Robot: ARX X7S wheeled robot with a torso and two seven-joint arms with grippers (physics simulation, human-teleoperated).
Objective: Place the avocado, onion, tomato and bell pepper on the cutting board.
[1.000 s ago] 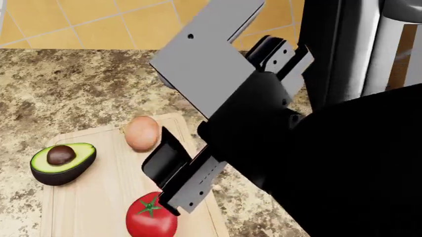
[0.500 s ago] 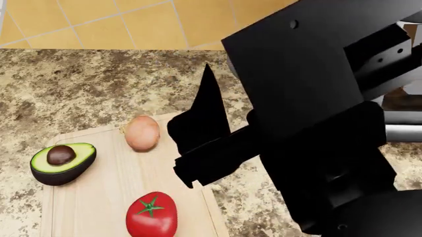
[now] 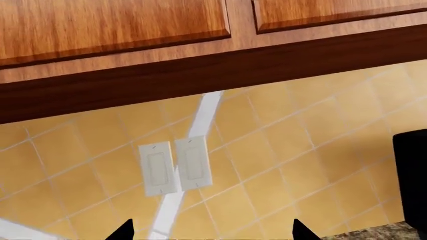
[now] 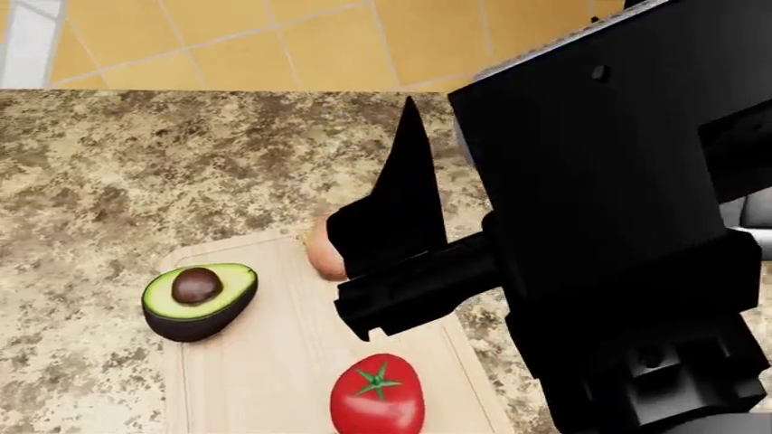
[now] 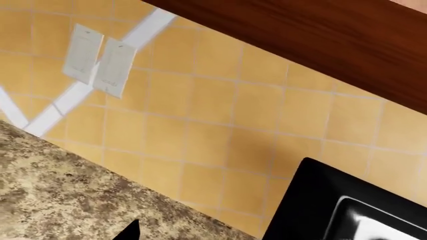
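Nearest the robot, a big black arm link fills the right half of the head view, so the right gripper itself can't be made out there. On the cutting board sit three of four items: tomato at the near end, upright with calyx up; avocado toward the board's left edge, cut face and pit up, long axis running roughly across the board; onion at the far end, mostly hidden behind the black arm.

Bell pepper: not visible in any view. Likely off to the right or behind the arm, but can't tell. So which arm is nearer can't be judged; the pepper must be found first.

Left gripper: only two dark fingertips poke in at the frame edge, well apart, so the jaws look wide and empty. It's aimed up at the tiled backsplash, the twin wall switches and the wood cabinets, well away from the counter.

Right gripper: one dark tip only in its wrist view, jaw spacing can't be told. It faces the granite counter, the wall tile and a black appliance.

Judgement: three placed, pepper left.
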